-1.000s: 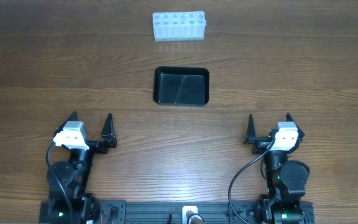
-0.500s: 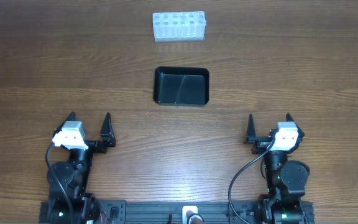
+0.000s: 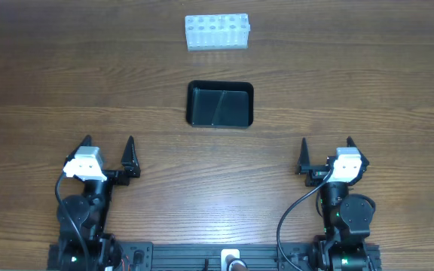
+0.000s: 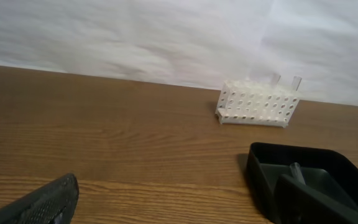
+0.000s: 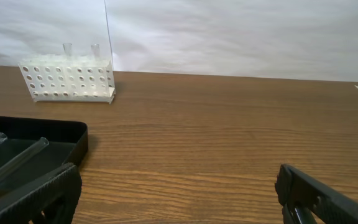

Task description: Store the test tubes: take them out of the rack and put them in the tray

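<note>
Right now both arms are sitting folded low near their bases at the near edge of the wooden counter (image 3: 368, 83). The left gripper (image 3: 110, 143) is hovering over bare wood with its fingers spread wide and nothing between them. The right gripper (image 3: 326, 143) is doing the same on its own side, fingers parted and empty.

Well ahead of them, between the two arms, the black tray (image 3: 189, 105) is lying on the counter. Beyond it and apart from it, the white rack (image 3: 217, 34) is standing near the far edge. Two test tubes (image 5: 95, 50) are poking upright out of the rack's top towards one end. Two stored tubes (image 5: 18, 155) are lying flat inside the tray, close to one another.
</note>
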Robot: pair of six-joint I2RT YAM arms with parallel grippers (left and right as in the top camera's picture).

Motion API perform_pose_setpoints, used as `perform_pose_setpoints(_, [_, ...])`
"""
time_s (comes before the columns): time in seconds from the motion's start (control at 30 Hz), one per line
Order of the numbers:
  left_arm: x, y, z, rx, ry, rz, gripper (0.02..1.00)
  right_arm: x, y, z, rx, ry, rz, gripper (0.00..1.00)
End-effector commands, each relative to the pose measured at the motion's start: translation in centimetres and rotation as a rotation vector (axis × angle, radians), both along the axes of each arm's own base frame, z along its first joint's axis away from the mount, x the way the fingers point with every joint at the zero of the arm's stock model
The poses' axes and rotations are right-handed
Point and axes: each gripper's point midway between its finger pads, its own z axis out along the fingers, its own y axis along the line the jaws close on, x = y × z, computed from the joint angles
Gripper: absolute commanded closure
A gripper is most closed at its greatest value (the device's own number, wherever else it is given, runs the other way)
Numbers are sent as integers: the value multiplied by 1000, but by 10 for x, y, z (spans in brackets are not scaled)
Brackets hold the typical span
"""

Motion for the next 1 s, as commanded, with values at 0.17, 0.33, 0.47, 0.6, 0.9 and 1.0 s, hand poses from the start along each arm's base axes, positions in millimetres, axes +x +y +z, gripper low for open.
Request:
perform_pose_setpoints(0.17, [0, 4, -2, 16, -6, 18, 20, 0, -1, -2, -3, 2, -3, 7])
perform_pose_setpoints(0.33, [0, 4, -2, 16, -6, 18, 20, 0, -1, -2, -3, 2, -3, 9])
perform_pose_setpoints(0.47, [0, 4, -2, 16, -6, 18, 18, 0, -1, -2, -3, 2, -3, 7])
perform_pose_setpoints(0.6, [0, 4, -1, 16, -6, 18, 18, 0, 0, -2, -3, 1, 3, 7])
perform_pose_setpoints(0.9, [0, 4, -2, 16, -6, 18, 18, 0, 1, -1, 50, -4, 0, 9])
perform_pose_setpoints(1.0, [0, 4, -2, 16, -6, 18, 18, 2, 1, 15, 114, -66, -2, 9])
